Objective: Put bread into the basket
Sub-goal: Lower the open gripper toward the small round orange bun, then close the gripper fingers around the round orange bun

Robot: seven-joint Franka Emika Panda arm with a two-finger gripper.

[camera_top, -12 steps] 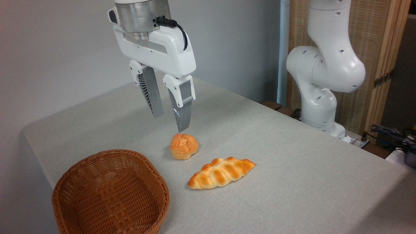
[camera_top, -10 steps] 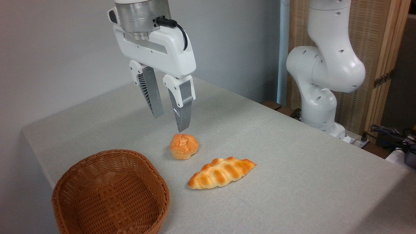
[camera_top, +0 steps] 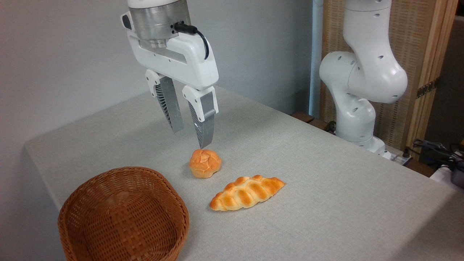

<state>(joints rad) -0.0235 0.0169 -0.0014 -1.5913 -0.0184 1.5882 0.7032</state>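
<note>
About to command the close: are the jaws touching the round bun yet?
No. In the fixed camera view the gripper is open, and its nearer fingertip meets the top edge of the bun in the image, but the jaws are not touching it yet.

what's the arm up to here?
Going for the bun. The gripper hangs open above the small round bun, which sits on the table, not yet touched. The wicker basket at front left is empty. A braided loaf lies beside the bun, apart from it.
</note>
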